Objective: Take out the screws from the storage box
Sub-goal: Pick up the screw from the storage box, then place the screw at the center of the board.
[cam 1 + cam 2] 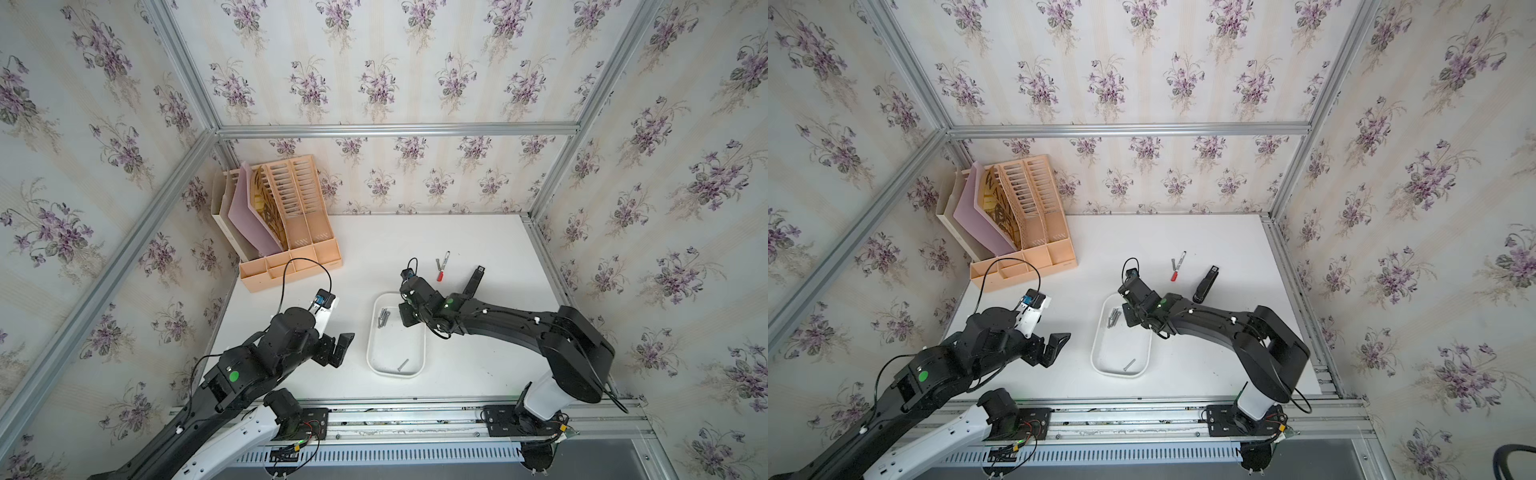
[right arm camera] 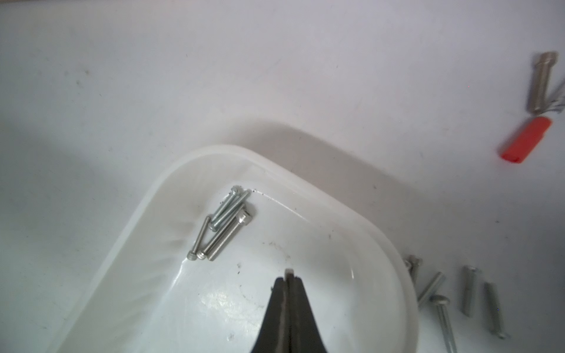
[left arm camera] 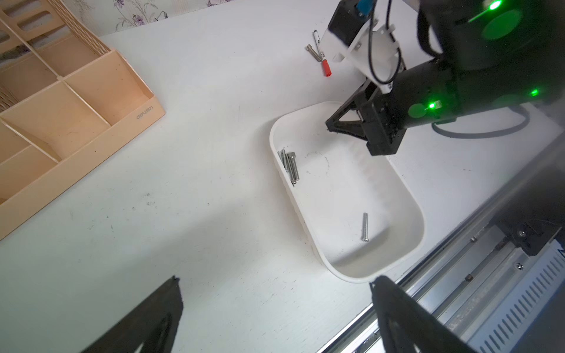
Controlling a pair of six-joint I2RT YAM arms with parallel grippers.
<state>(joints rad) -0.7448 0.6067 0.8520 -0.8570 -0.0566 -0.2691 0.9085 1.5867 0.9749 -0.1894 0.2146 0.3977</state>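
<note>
Right wrist view: right pincer [image 2: 289,279] pressed together over the storage box [image 2: 305,171].
Some screws [image 2: 226,226] lie inside, others out on the table [image 2: 122,76]; left pincer [image 3: 275,278] apart.

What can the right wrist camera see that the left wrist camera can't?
Only the right wrist view shows the loose screws lying on the table beside the storage box. Only the left wrist view shows the orange organizer and a lone screw at the box's other end. Both show the box, the screw pile inside it, the red marker cap and the shut right tool.
</note>
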